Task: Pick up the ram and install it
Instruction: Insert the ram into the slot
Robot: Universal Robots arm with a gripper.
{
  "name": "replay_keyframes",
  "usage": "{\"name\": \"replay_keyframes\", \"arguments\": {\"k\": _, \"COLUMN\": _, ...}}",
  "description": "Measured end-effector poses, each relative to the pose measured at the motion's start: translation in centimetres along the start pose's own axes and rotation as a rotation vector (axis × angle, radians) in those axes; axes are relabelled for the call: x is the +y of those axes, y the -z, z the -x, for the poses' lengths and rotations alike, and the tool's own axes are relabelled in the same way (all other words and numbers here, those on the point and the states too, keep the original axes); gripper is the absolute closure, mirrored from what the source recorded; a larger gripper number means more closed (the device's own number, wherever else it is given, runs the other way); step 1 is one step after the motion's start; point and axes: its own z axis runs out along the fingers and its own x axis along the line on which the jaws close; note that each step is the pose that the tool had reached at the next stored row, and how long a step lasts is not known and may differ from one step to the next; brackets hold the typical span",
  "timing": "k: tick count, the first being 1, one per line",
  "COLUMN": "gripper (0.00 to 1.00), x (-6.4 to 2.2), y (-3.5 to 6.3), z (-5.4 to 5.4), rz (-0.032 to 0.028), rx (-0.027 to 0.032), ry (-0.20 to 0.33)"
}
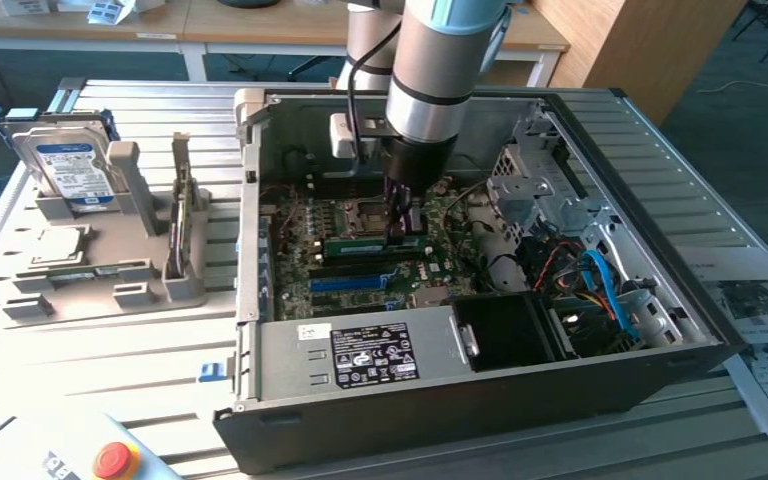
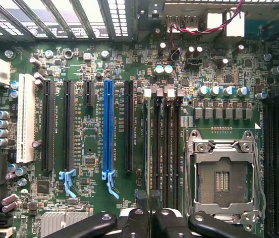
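As it hangs over the motherboard (image 1: 297,255), the end effector (image 1: 406,228) pinches the ram (image 1: 357,243).

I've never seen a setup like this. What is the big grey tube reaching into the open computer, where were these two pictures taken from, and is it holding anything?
The grey tube is a robot arm. At its tip sits a gripper, a clamp with two fingers. One picture comes from a camera standing off to the side. The other comes from a camera on the arm's wrist, looking straight down at the computer's main board.

The gripper is shut on the ram stick, a thin green strip, and holds it low over that board inside the open computer case.

On the table, toward the exterior view's left of the case, a grey holder carries a hard drive and a square silver chip.
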Motion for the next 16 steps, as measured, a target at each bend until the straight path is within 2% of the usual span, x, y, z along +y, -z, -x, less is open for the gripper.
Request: {"name": "replay_keyframes", "arguments": {"k": 16, "gripper": 0.88, "x": 0.00, "y": -0.22, "z": 0.00, "rz": -0.0014, "rx": -0.0001, "ry": 0.000}}
